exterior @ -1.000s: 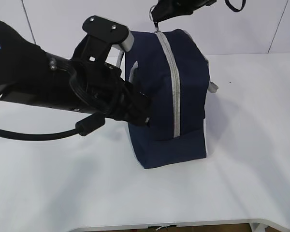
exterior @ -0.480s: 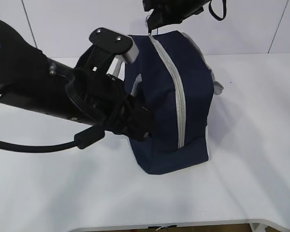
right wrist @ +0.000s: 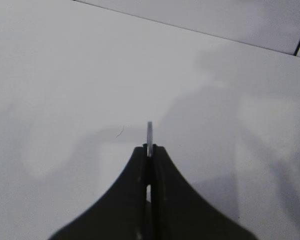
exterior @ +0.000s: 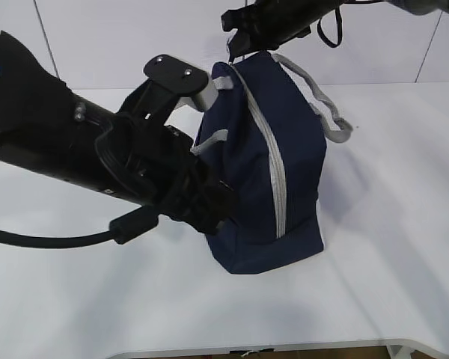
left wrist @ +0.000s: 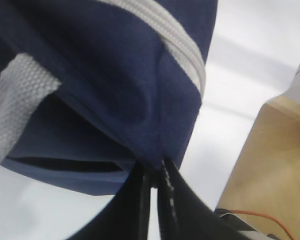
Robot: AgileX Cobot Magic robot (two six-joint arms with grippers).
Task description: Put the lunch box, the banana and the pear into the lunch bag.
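The navy lunch bag point(exterior: 254, 157) stands tilted on the white table, its grey zipper point(exterior: 273, 168) running closed down the side that faces me. My left gripper point(exterior: 221, 203) is shut on a pinch of the bag's navy fabric point(left wrist: 140, 115) at a lower corner; in the left wrist view the left gripper point(left wrist: 155, 169) shows fabric between its tips. My right gripper point(exterior: 236, 31) is above the bag's top end, shut on the thin metal ring pull point(right wrist: 149, 134), seen edge-on at the right gripper point(right wrist: 149, 149). The lunch box, the banana and the pear are out of view.
Grey strap handles point(exterior: 322, 97) hang off the bag's left and right sides, and one strap point(left wrist: 17, 105) crosses the left wrist view. The table's front edge point(exterior: 284, 348) runs along the bottom. Beyond the table edge lie wooden floor point(left wrist: 270, 165) and an orange cable point(left wrist: 255, 215).
The bag has tipped further, its top swinging left under the right gripper, and more of the right grey handle has come into sight, flopped to the right. Both grippers keep their grip.
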